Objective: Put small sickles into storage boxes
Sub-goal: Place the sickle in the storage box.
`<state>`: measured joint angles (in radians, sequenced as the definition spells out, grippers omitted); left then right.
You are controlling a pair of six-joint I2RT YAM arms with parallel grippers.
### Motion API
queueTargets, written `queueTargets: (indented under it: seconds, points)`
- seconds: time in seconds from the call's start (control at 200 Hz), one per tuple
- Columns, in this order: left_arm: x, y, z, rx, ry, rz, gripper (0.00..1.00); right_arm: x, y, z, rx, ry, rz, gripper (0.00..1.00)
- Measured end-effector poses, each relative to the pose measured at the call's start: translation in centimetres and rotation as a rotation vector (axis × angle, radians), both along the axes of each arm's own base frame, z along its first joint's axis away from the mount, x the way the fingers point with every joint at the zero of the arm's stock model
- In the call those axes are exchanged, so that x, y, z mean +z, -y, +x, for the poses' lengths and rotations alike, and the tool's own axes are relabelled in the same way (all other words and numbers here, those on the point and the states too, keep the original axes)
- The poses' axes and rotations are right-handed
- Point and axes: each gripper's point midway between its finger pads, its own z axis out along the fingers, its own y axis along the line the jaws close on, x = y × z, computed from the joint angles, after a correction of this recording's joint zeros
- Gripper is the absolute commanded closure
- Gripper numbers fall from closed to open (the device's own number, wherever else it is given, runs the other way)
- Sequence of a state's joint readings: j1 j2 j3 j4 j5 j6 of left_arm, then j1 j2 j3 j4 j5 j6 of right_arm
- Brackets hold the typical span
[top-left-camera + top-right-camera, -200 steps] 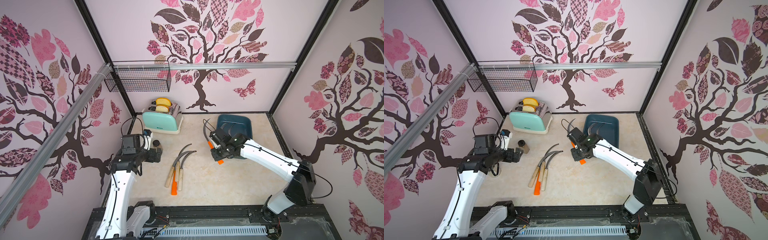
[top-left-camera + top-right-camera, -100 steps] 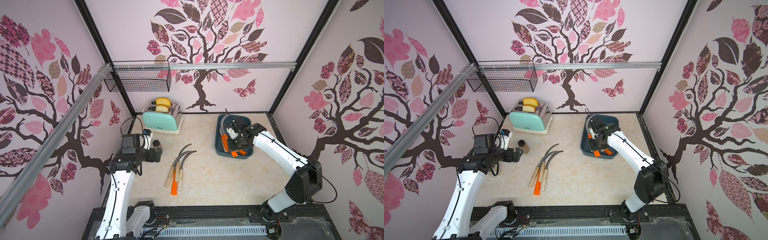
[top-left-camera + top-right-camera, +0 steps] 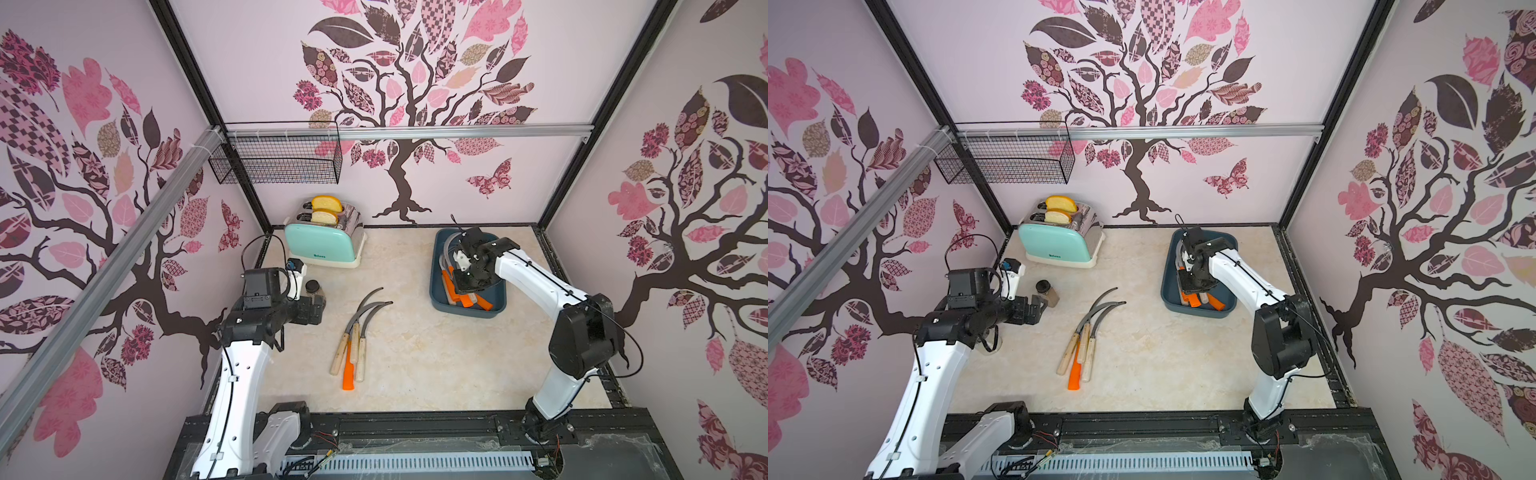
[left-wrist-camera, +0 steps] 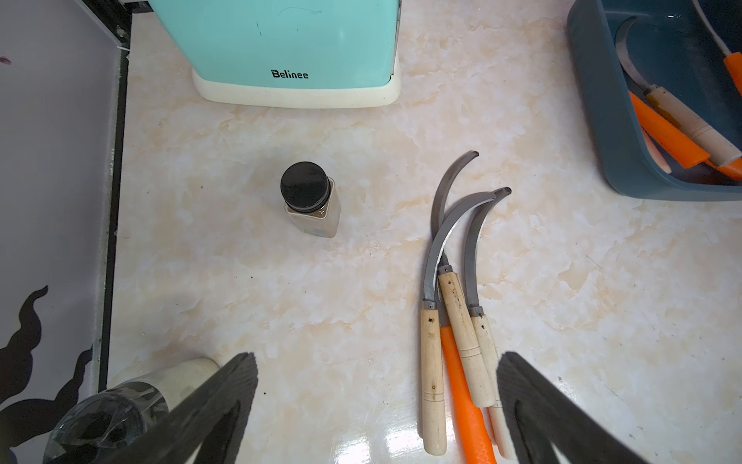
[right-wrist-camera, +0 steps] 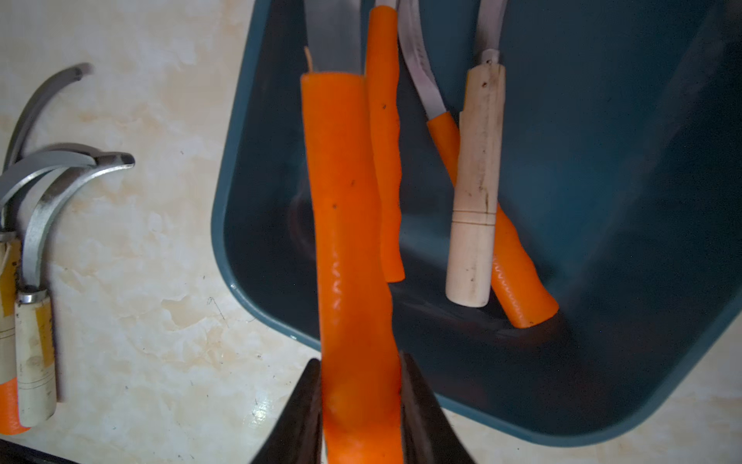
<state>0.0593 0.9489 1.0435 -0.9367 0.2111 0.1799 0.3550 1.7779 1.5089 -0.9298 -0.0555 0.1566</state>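
Observation:
The storage box, a dark teal-blue tray, sits at the back right of the table. My right gripper hovers over it, shut on the orange handle of a small sickle whose blade points into the box. Four more sickles lie inside: two with orange handles and two with wooden handles. Several sickles lie bunched mid-table. My left gripper is open and empty, to the left of that bunch.
A mint toaster with two bread slices stands at the back left. A small jar with a black lid stands just beyond my left gripper. A black wire basket hangs on the back wall.
My right gripper carried the orange-handled sickle in from the left of the storage box and now holds it low over the box. The left arm has not moved.

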Motion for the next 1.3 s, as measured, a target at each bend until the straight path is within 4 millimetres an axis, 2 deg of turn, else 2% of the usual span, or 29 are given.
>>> queueTargets:
  seconds: [0.24,0.49,0.76,1.3]
  points:
    - [0.0,0.1,0.0,-0.005,0.001,-0.006,0.02,-1.3,1.9,2.2,-0.058,-0.016,0.002,0.83]
    - [-0.1,0.2,0.1,-0.01,-0.006,-0.011,0.02,-4.0,2.7,2.5,-0.068,-0.074,-0.028,0.83]
    - [-0.2,0.3,0.1,-0.011,-0.01,-0.012,0.02,-5.5,2.9,2.7,-0.062,-0.098,-0.055,0.82]
    - [-0.4,0.3,0.2,-0.014,-0.019,-0.014,0.02,-5.4,3.1,3.3,-0.064,-0.089,-0.069,0.8]
